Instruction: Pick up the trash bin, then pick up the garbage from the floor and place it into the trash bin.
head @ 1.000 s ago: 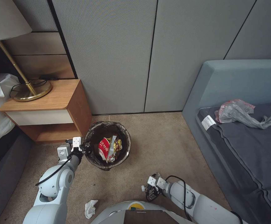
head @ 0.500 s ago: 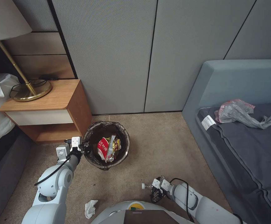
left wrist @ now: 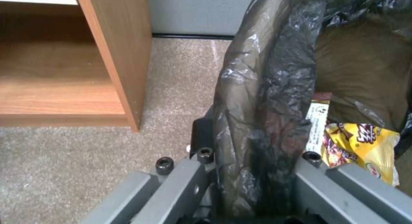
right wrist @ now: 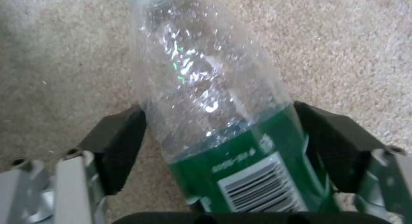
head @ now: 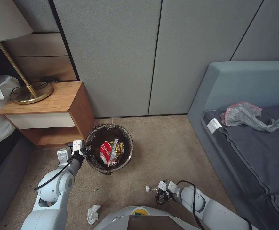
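The trash bin, a round bucket with a dark liner, sits on the carpet by the nightstand. It holds a red-and-white snack bag and a yellow wrapper. My left gripper is shut on the bin's liner-wrapped rim, one finger outside and one inside. My right gripper is low over the carpet in front of my base. Its fingers are open on both sides of a clear bottle with a green label, which lies against the carpet. A white tissue lies on the floor near my left arm.
A wooden nightstand with a brass lamp stands just left of the bin. A grey-blue sofa with a crumpled plastic bag fills the right side. Grey wall panels close the back. Open carpet lies between bin and sofa.
My right gripper has drawn back to the right, toward my base, staying low over the carpet. The bin and my left gripper have stayed in about the same place.
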